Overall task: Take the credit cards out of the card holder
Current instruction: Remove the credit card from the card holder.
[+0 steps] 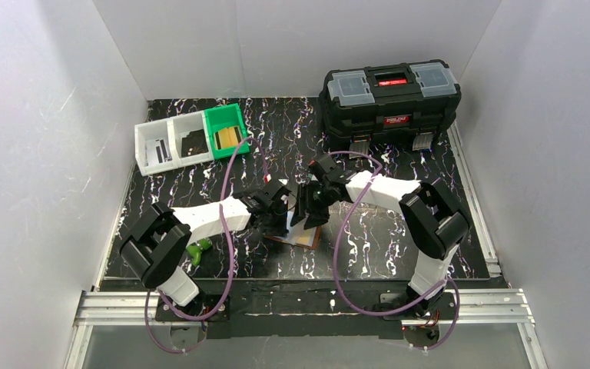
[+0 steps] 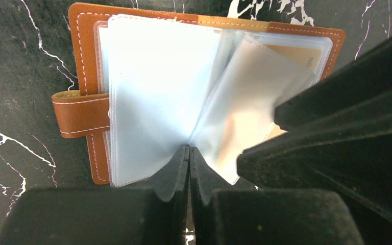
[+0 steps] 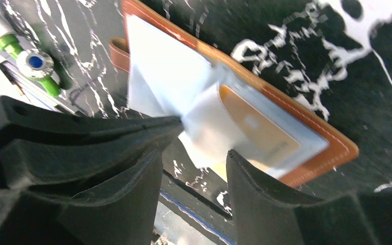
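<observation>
**Two robot grippers over an opened brown card holder on a black marbled table**

A large black toolbox [image 1: 390,96] stood at the far right corner of the table [image 1: 399,254]. Two white bins [image 1: 173,142] and a green bin [image 1: 225,129] sat in a row at the far left corner, well apart from the work. A small green object [image 1: 197,248] lay near the left arm's base.

The card holder [image 2: 81,51] lay open and flat near the middle of the table, toward its near edge. Its glossy pale sleeves [image 2: 158,92] fanned upward.

The left gripper [image 2: 189,153] had its jaws pressed together at the near edge of the sleeves, where the pages met. Whether it pinched a sleeve could not be told. The right gripper [image 3: 204,140] had its jaws apart, one sleeve's corner between them.

From above, both grippers hid most of the holder. One tan credit card [image 3: 258,127] showed through a cloudy sleeve, with its print unreadable. Glare whitened the other sleeves, so any further cards could not be made out.
</observation>
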`<state>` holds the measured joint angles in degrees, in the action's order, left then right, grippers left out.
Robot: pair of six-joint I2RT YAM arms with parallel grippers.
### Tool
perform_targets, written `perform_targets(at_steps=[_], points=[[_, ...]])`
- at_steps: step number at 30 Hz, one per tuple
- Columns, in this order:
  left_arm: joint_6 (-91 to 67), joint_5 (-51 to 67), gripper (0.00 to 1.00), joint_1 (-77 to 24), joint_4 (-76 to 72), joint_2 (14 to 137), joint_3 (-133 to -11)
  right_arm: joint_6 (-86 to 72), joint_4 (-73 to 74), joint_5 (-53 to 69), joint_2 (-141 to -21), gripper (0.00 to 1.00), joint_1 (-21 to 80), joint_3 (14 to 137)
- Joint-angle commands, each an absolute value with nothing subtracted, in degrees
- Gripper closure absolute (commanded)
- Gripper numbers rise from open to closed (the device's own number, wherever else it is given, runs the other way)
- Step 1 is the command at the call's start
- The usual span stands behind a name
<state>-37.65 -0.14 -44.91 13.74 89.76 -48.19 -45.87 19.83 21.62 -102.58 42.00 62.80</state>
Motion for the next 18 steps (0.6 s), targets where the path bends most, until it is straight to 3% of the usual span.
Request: perform_targets(at_steps=[1, 12, 18], points=[[-37.5, -3.7, 1.0, -44.7, 17.3, 92.0, -47.9, -45.3, 20.5, 20.1, -99.6, 0.44, 41.7, 60.9], [-37.8, -3.5, 1.0, -44.6, 18.6, 92.9, -48.8, -45.8, 19.4, 20.4, -98.6, 0.44, 41.7, 59.5], [-37.7, -3.3, 1.0, -44.6, 18.4, 92.5, -48.7, -46.2, 18.9, 20.4, -101.0, 0.62, 41.7, 61.5]])
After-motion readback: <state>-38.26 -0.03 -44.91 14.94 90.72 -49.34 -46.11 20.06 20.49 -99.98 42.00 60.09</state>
